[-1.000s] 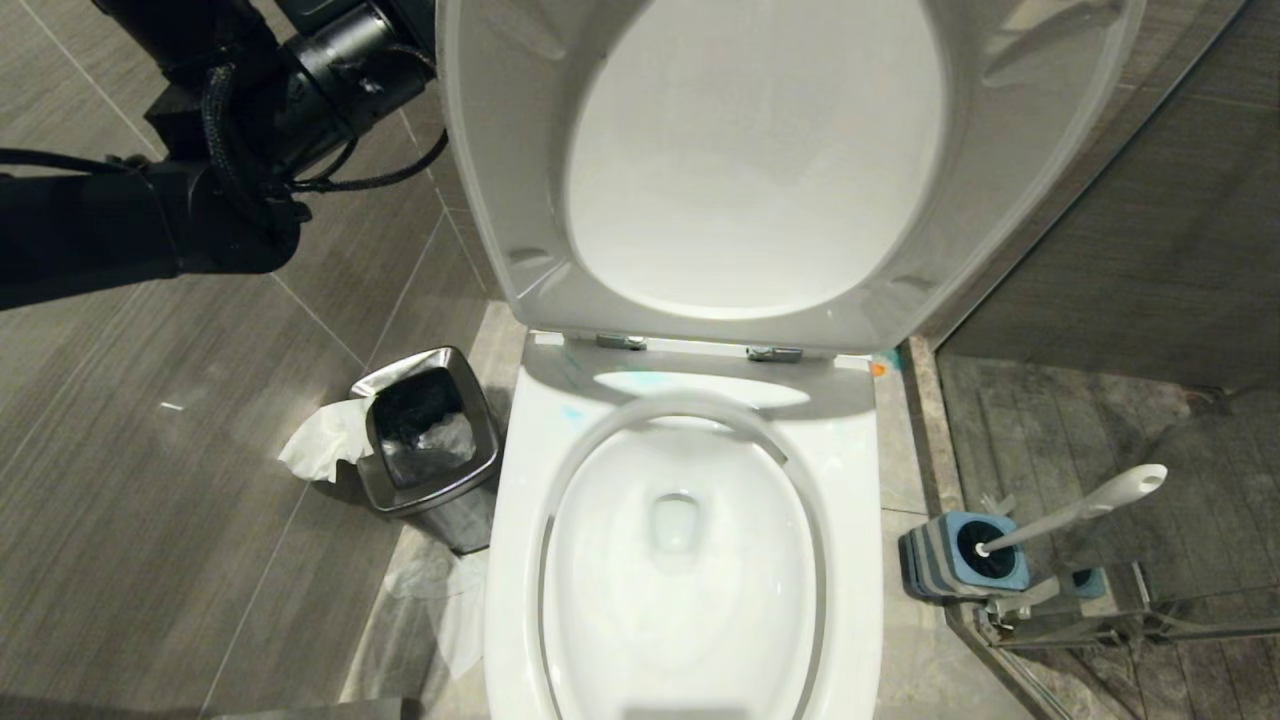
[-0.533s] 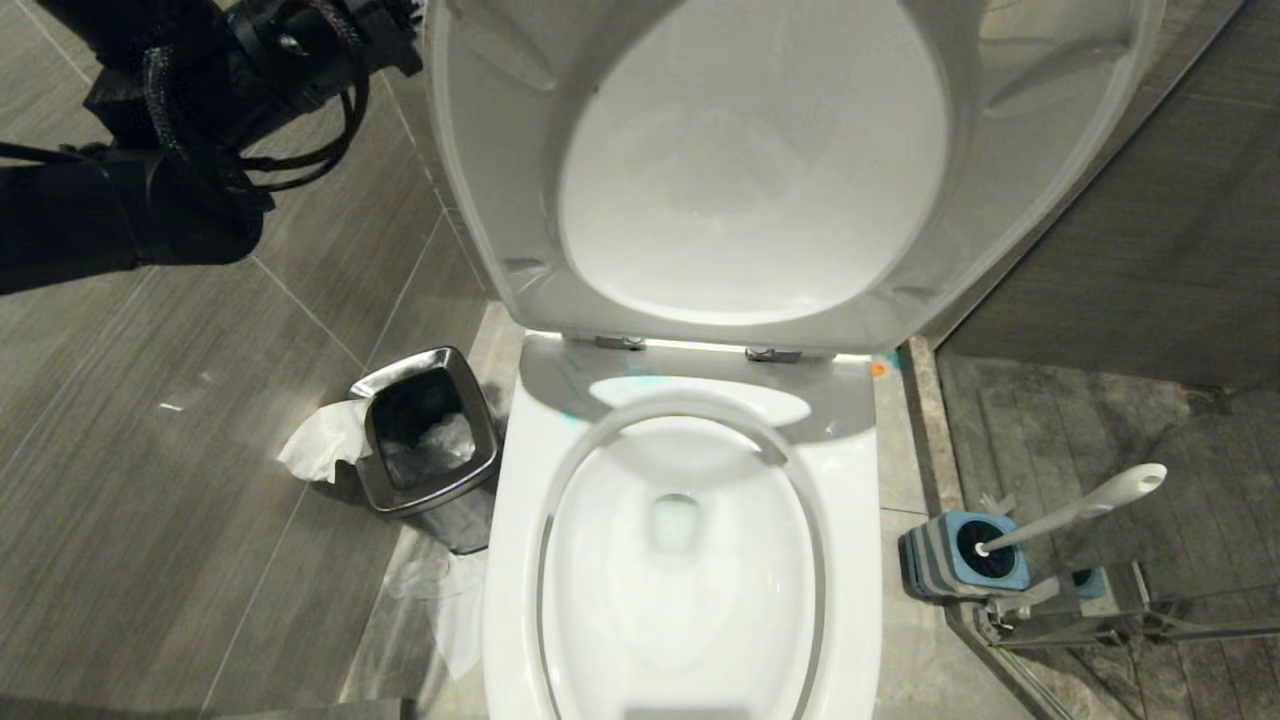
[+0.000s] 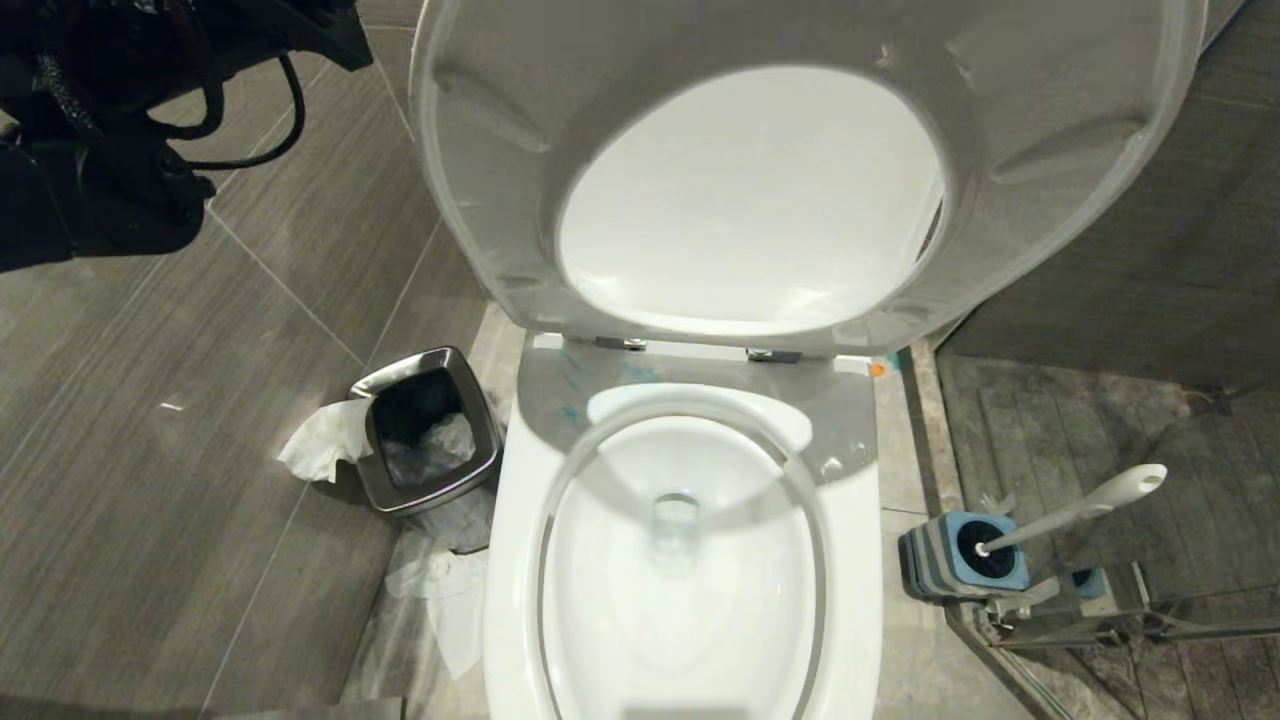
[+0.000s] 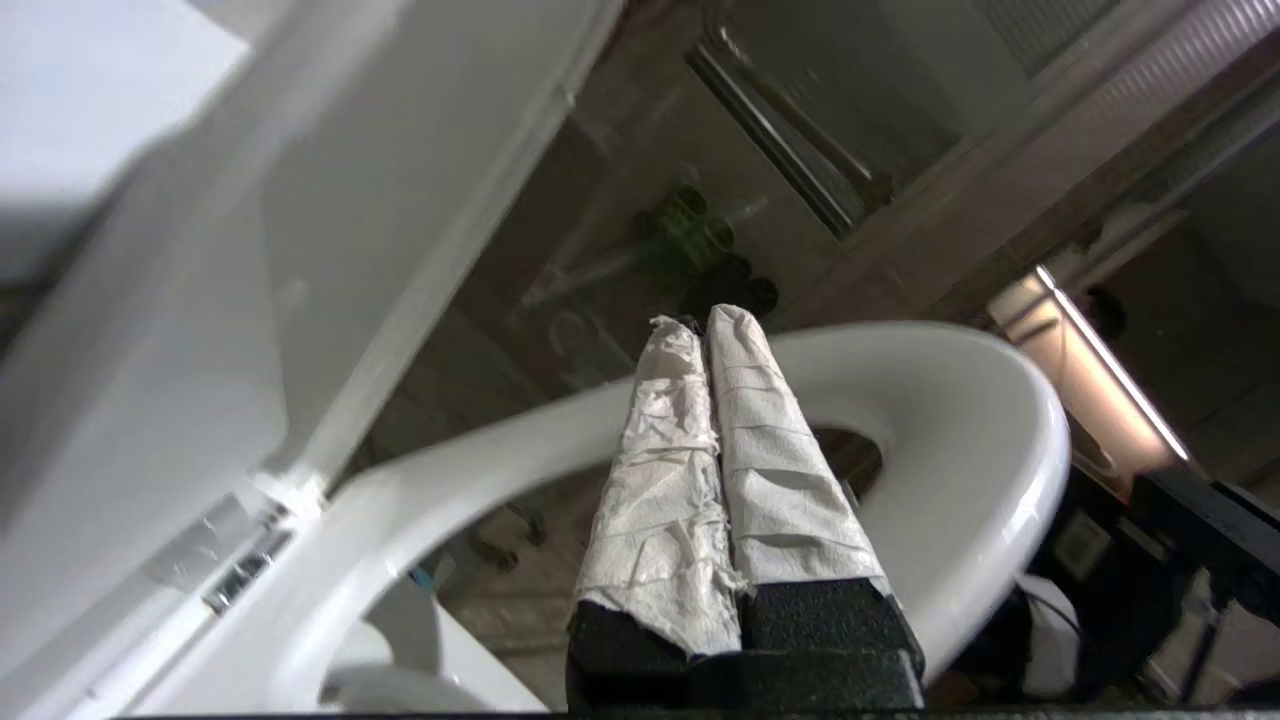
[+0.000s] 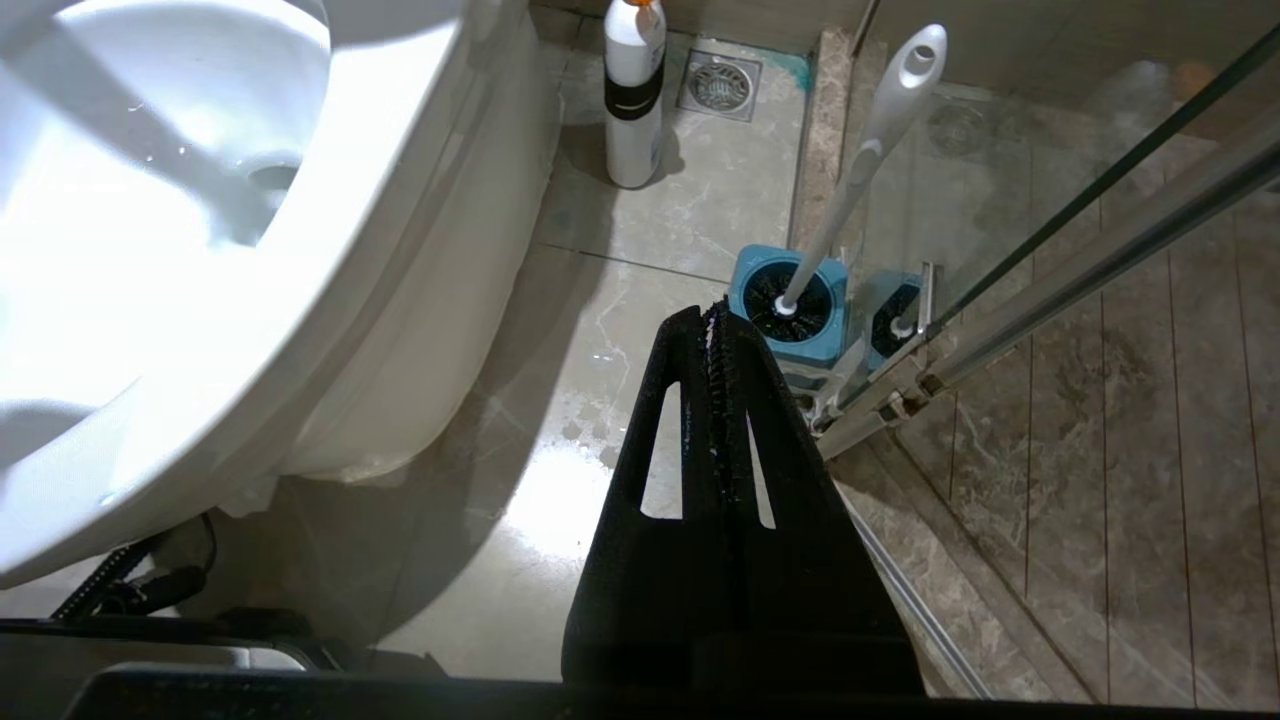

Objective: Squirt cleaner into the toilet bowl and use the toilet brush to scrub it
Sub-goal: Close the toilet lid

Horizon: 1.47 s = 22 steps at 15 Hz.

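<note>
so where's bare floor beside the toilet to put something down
Roomiest is the pale tile in front of the toilet brush. Between the toilet bowl and the toilet brush, a narrow bare strip. Crowded: tissue by the bin, and a white bottle behind the bowl's right side.

White toilet bowl [image 3: 860, 560], turquoise cleaner [image 3: 570, 412] streaks

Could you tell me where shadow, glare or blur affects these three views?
Head view: the raised seat shades the toilet bowl rim's back. Left wrist view: the seat is blurred, the wrapped left gripper sharp. Right wrist view: glare on the wet floor beside the bowl.
</note>
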Motion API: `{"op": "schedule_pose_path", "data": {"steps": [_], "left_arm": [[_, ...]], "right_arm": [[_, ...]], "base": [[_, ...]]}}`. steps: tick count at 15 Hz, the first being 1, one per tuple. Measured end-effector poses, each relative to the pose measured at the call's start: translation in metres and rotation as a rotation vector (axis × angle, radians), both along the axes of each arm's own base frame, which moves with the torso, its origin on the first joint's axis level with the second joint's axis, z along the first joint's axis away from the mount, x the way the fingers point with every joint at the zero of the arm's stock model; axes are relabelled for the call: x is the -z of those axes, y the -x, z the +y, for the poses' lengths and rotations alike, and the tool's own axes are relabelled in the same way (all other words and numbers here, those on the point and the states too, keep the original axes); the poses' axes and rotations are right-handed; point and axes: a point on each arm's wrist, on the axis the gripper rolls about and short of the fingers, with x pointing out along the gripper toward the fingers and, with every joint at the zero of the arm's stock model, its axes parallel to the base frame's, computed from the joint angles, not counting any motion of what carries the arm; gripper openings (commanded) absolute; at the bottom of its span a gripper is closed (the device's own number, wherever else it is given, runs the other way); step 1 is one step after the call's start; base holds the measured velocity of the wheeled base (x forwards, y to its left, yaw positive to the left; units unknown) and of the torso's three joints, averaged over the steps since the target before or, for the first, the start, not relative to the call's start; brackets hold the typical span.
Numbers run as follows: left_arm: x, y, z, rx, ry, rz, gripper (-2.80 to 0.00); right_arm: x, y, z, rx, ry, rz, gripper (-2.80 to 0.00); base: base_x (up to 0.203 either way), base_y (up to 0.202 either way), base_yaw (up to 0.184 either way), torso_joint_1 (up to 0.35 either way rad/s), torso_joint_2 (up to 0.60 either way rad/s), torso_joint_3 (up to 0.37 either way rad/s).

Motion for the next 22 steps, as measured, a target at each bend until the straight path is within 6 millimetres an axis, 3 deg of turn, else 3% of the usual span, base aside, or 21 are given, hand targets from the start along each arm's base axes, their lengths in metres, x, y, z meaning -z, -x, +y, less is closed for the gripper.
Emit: {"op": "schedule_pose_path", "data": {"steps": [3,6,9,13,17,22], "left_arm": [[0.001,-0.006,0.000,-0.088,0.070,-0.087,-2.80],[0.014,-0.026,-0.004,-0.254,0.077,-0.205,-2.80],[0.037,-0.050,-0.017,-0.496,-0.002,-0.278,-2.80],[0.048,-0.056,-0.036,-0.662,-0.049,-0.330,-2.80],[0.049,-0.056,-0.040,-0.627,-0.046,-0.311,-2.80],[0.044,-0.047,-0.035,-0.370,-0.052,-0.159,-2.80]], "right_arm": [[0.000,0.000,0.000,0.001,0.000,0.000,-2.80],[0.000,0.000,0.000,0.001,0.000,0.000,-2.80],[0.000,0.000,0.000,0.001,0.000,0.000,-2.80],[0.000,0.000,0.000,0.000,0.000,0.000,-2.80],[0.000,0.000,0.000,0.001,0.000,0.000,-2.80],[0.000,0.000,0.000,0.001,0.000,0.000,-2.80]], "base": [[0.000,0.000,0.000,0.000,0.00,0.000],[0.000,0.000,0.000,0.000,0.00,0.000],[0.000,0.000,0.000,0.000,0.00,0.000],[0.000,0.000,0.000,0.000,0.00,0.000],[0.000,0.000,0.000,0.000,0.00,0.000],[0.000,0.000,0.000,0.000,0.00,0.000]]}}
